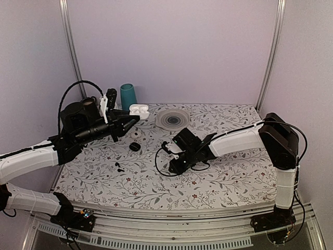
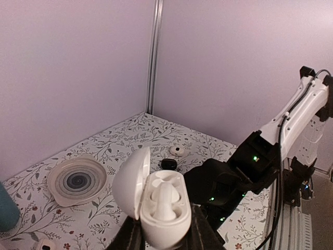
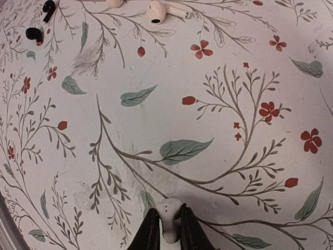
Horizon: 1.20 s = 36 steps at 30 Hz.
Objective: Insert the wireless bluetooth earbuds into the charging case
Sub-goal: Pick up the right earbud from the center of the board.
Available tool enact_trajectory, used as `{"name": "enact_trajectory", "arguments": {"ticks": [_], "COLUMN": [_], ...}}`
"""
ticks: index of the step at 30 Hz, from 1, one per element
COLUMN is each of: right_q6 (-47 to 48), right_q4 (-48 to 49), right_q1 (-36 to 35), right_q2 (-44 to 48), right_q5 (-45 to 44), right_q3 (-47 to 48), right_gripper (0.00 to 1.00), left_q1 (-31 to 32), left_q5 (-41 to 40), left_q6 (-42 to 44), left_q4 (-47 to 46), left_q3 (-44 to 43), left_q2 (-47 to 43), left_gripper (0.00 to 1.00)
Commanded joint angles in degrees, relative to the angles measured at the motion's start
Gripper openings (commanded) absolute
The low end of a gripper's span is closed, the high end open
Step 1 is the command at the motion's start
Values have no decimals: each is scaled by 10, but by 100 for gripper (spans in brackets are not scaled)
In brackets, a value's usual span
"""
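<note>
Only the left gripper is loaded. The right gripper (image 3: pixel 167 216) is part open around one white earbud (image 3: pixel 169 209), lying on the counter (image 3: pixel 223 104). The left gripper (image 2: pixel 162 235) grasps the open charging case (image 2: pixel 156 208), raised off the counter with its lid (image 2: pixel 130 182) tipped back. Both sockets look empty. The bud should probably go stem-down over a free socket, lined up square, and be let go only once it is seated. A second white earbud (image 3: pixel 156 10) and black earbuds (image 3: pixel 35 34) lie farther out.

The right hand (image 3: pixel 167 214) hides part of the white earbud (image 3: pixel 169 207); a second earbud (image 3: pixel 115 2) is cropped above.
</note>
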<state>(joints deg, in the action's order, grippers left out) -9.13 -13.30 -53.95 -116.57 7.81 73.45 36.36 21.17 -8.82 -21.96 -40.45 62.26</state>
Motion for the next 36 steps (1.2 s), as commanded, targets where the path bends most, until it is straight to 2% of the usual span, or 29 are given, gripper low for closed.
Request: {"name": "enact_trajectory", "arguments": {"ticks": [1,22,26,28,36], "right_q6": [3,-13,-15,-16,-18], "right_q4": [-5,16,19,18,19], "right_q1": [2,10,11,12,15], "right_q2": [2,33,35,34,40], "right_q5": [-10,-16,-13,-13,-17], "right_q3": [3,-25,-24,-25,-29], "right_gripper": [16,17,18,22,22], "left_q1": [-8,-8,-9,-8,-9], "left_q5": [2,4,4,4,4], "left_q6": [3,0,0,1,1], "left_q4": [-5,-4,-4,-4,-4], "left_q3": [-16,-17,-17,-16,-17], "left_q2": [-5,-3,-3,-4,-3], "left_gripper": [0,0,0,0,0]}}
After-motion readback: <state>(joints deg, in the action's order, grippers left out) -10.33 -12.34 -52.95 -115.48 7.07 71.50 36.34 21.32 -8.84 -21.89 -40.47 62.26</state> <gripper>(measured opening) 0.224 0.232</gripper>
